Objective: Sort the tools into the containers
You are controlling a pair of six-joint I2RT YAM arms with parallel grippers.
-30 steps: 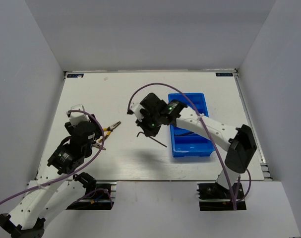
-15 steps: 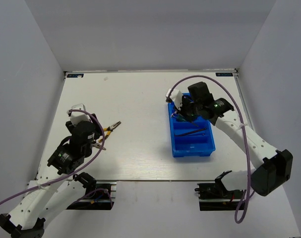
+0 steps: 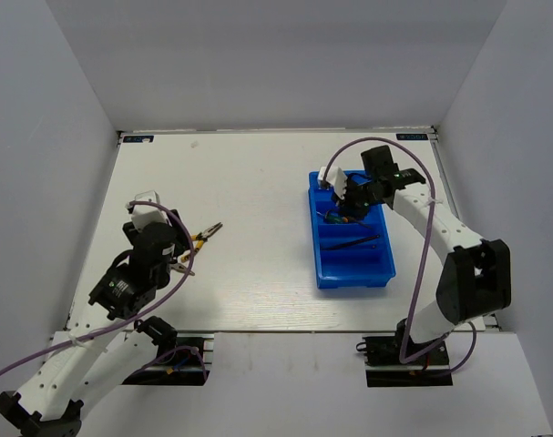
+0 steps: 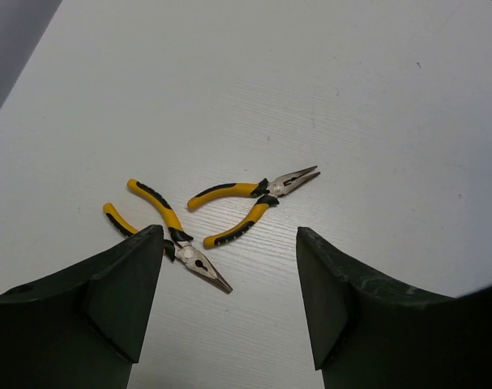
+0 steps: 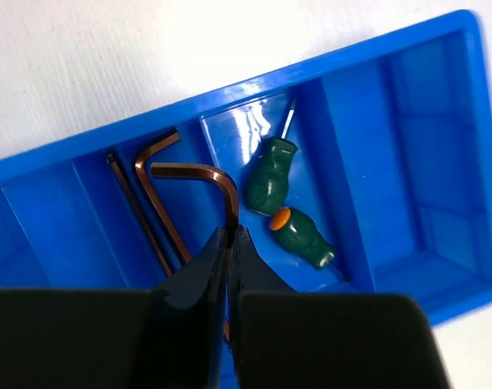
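Your right gripper [image 5: 229, 235] has moved over the tray [image 5: 343, 61], pinching a hex key [image 5: 198, 172]; the two other keys [image 5: 162, 212] lie one section toward its base. Your left gripper [image 4: 227, 243] gapes wide above the pliers [image 4: 250, 198].

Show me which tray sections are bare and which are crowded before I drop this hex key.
Bare: the end section past the screwdrivers and the opposite end section beside the laid hex keys. Crowded: both middle sections, under the right hand with its held key.
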